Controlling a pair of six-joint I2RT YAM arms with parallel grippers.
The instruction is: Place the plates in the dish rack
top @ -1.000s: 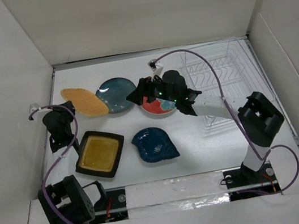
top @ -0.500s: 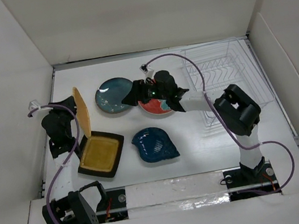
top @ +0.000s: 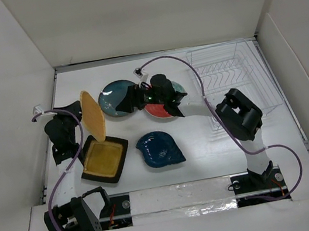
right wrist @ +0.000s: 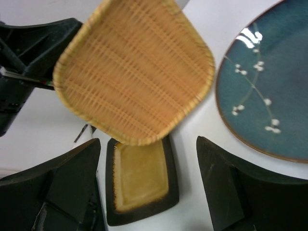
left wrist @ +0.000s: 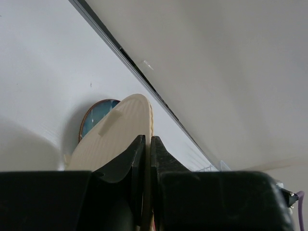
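White tabletop (top: 209, 157) fills the top view. At lower left lies the mustard plate (top: 103, 158), the blue leaf plate (top: 160, 148) right of it. Just above, the left gripper (top: 82, 113) is clamped thin on the orange plate (top: 93, 115), stood on edge, tilted. The right gripper (top: 123, 101), jaws spread wide and empty, faces it from over the teal plate (top: 110, 96), forearm stretched leftward, elbow folded at centre right. Likely a handover: close squarely on the free rim before the left releases. The dish rack (top: 231, 76) sits upper right, well apart.

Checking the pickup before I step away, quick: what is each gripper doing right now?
Left gripper: closed on the rim of the orange plate, which is tipped up on edge.
Right gripper: open, holding nothing.
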